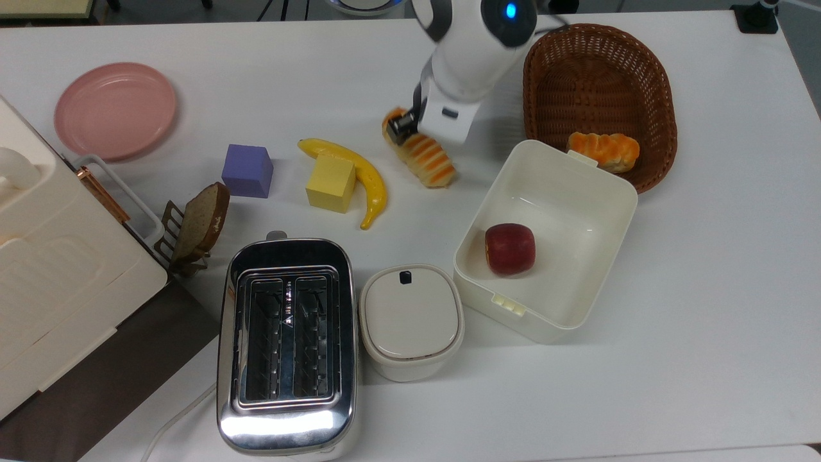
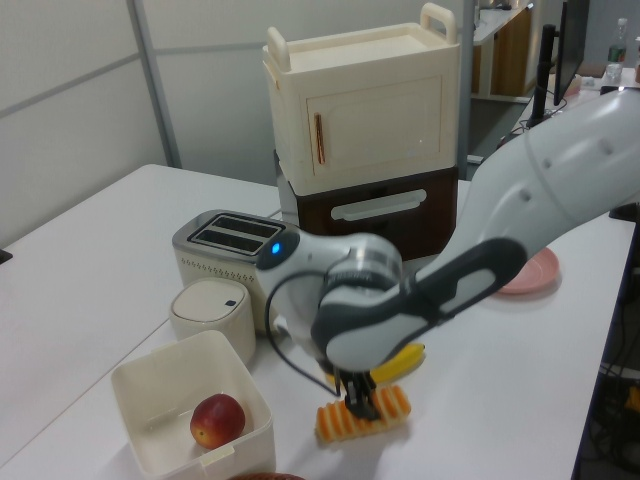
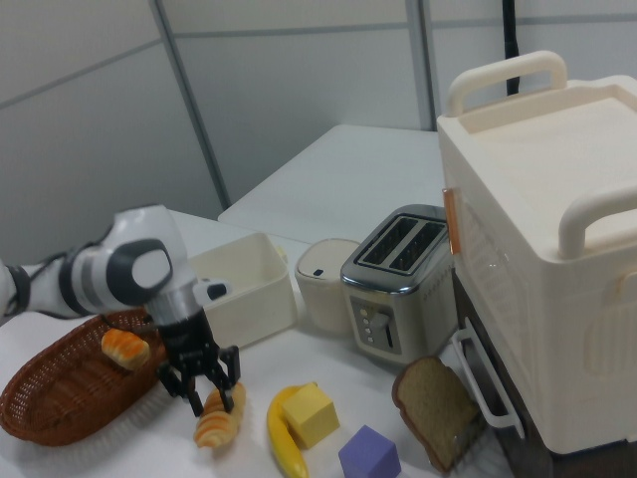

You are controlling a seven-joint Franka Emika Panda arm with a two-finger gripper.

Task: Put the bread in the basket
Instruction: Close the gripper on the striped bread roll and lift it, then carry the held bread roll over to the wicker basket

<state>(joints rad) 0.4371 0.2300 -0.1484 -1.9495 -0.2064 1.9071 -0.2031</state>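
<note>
The bread (image 1: 431, 162), a pale tan roll with orange-brown stripes, lies slantwise between the banana and the white box in the top view. My gripper (image 1: 408, 128) is closing on the roll's upper end, and the rest sticks out toward the box. In the left view the bread (image 2: 364, 420) lies tilted under the gripper (image 2: 358, 404). The right view shows the fingers straddling the bread (image 3: 218, 419) from above, gripper (image 3: 203, 386). The dark wicker basket (image 1: 600, 77) stands at the top view's upper right, beyond the arm; it is seen again as the basket (image 3: 60, 393).
A short orange bun (image 1: 603, 151) lies in the basket's near end. The white box (image 1: 564, 282) holds a red apple (image 1: 510, 249). A banana (image 1: 359, 170), yellow cube (image 1: 330, 183), purple cube (image 1: 247, 170), toaster (image 1: 285, 346), lidded pot (image 1: 410, 321) and pink plate (image 1: 115, 109) are around.
</note>
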